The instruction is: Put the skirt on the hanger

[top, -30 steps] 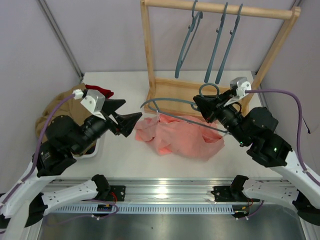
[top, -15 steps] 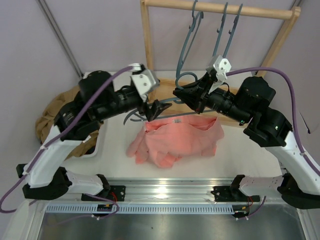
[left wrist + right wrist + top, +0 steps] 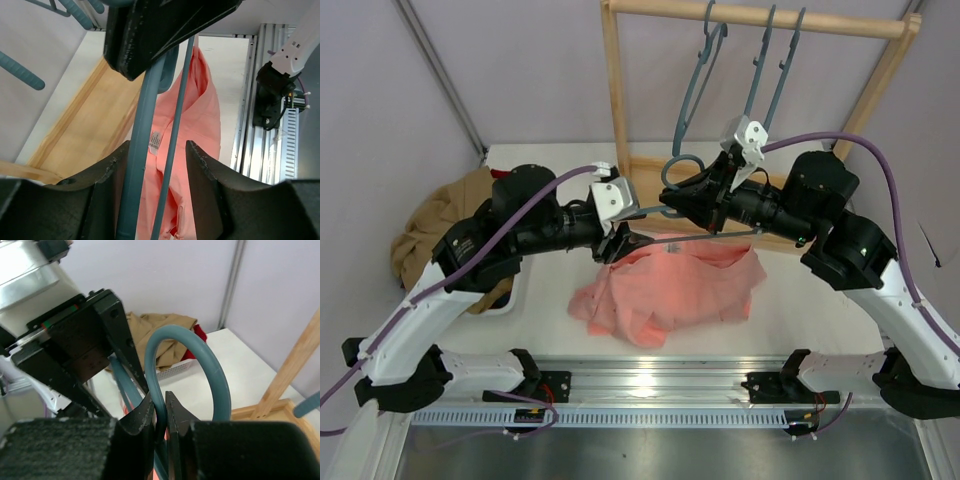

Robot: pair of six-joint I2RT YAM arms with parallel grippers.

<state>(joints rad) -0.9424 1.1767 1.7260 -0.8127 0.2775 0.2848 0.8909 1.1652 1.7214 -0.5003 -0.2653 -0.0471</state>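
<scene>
Right wrist shows right hand [image 3: 160, 407] clamped on hanger [image 3: 220, 385]; left hand [image 3: 157, 148] half-open, straddling it.

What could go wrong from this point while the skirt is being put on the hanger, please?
1. The skirt seems to hang from the hanger only by its upper edge, with much of it on the table. Lifting could let it slide off.
2. The left fingers straddle both hanger rods with cloth right behind. Closing might twist the hanger in the right fingers' narrow grip below the hook.
</scene>
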